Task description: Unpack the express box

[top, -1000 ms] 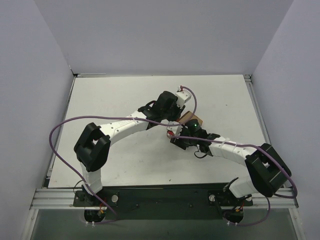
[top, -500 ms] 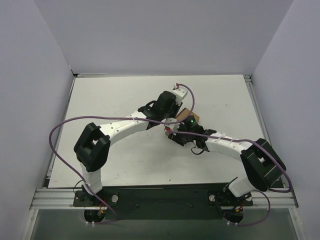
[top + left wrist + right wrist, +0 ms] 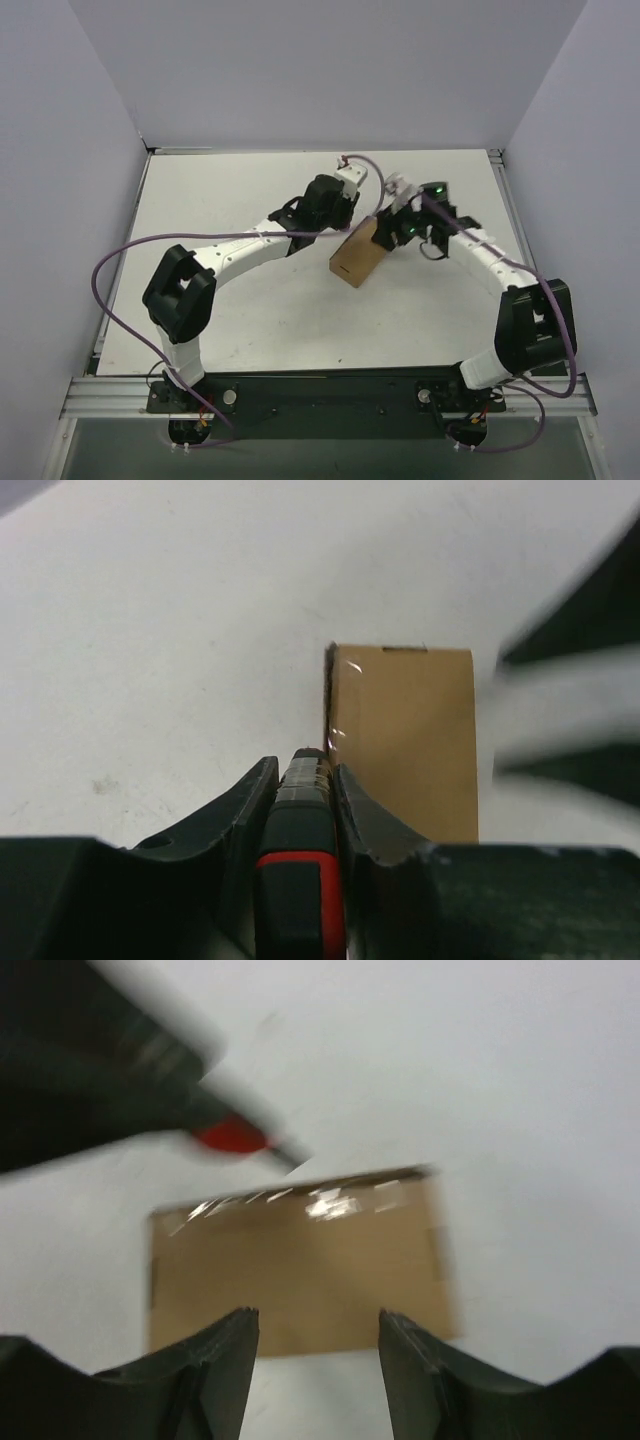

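Observation:
The express box (image 3: 356,257) is a flat brown cardboard box lying shut on the white table, mid-right. It also shows in the left wrist view (image 3: 405,740) and in the right wrist view (image 3: 300,1265), with shiny tape along one edge. My left gripper (image 3: 305,780) is shut on a red-and-black utility knife (image 3: 300,860), whose tip sits at the box's left edge. My right gripper (image 3: 318,1325) is open and empty, hovering just over the box's near edge; in the top view it (image 3: 383,232) is at the box's far right end.
White table (image 3: 220,200) with grey walls on three sides. Both arms meet near the box, the left wrist (image 3: 330,200) close to the right wrist (image 3: 425,205). A purple cable loops off the left arm.
My right arm swung from the near side of the box to the far right side, uncovering the box. My left gripper shifted slightly back with the knife.

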You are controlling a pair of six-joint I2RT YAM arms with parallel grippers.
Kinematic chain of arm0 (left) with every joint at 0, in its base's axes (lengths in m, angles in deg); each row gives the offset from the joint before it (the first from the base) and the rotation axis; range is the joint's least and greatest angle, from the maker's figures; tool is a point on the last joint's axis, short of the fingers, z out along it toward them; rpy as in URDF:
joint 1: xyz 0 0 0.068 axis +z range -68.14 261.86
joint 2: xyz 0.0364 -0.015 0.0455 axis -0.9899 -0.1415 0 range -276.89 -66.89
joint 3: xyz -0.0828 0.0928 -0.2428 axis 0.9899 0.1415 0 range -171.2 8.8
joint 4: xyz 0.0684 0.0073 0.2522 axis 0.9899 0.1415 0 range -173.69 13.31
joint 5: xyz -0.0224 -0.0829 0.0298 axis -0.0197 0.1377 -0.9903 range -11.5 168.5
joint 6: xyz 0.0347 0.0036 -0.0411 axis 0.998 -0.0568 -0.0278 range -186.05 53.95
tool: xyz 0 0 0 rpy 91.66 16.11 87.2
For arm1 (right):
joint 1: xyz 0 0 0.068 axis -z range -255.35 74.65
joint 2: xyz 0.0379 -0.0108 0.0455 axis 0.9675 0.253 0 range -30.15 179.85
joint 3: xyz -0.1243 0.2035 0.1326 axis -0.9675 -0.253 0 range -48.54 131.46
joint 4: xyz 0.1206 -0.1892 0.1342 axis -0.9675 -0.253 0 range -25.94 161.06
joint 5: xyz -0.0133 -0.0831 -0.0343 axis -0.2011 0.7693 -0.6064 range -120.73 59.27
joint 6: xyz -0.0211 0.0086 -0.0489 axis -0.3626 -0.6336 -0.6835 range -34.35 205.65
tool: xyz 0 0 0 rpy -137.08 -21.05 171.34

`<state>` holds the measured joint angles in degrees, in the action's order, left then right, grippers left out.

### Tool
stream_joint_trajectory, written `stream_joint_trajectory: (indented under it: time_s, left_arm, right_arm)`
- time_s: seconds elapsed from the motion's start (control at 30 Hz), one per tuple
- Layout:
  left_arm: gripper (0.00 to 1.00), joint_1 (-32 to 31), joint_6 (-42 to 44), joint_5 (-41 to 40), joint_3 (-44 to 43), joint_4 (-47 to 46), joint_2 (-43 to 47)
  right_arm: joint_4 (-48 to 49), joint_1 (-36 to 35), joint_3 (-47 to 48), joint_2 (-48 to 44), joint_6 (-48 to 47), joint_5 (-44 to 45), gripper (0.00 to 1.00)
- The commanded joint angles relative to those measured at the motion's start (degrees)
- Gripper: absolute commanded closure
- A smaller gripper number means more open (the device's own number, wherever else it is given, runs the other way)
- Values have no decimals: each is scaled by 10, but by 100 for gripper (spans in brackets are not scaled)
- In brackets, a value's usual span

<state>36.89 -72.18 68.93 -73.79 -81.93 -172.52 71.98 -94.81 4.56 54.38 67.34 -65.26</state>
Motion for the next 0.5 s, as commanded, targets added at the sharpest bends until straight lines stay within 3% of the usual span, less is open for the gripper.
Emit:
stream_joint_trajectory:
  time_s: [0.0, 0.17, 0.47]
  left_arm:
    - [100, -11, 83, 126, 13, 71, 4]
    - [100, -6, 73, 140, -5, 84, 1]
    - [100, -7, 38, 118, 9, 63, 46]
  right_arm:
    - [-7, 172, 105, 47, 66, -70, 47]
    - [-14, 209, 186, 141, -12, -83, 46]
    - [22, 164, 230, 244, -41, -40, 48]
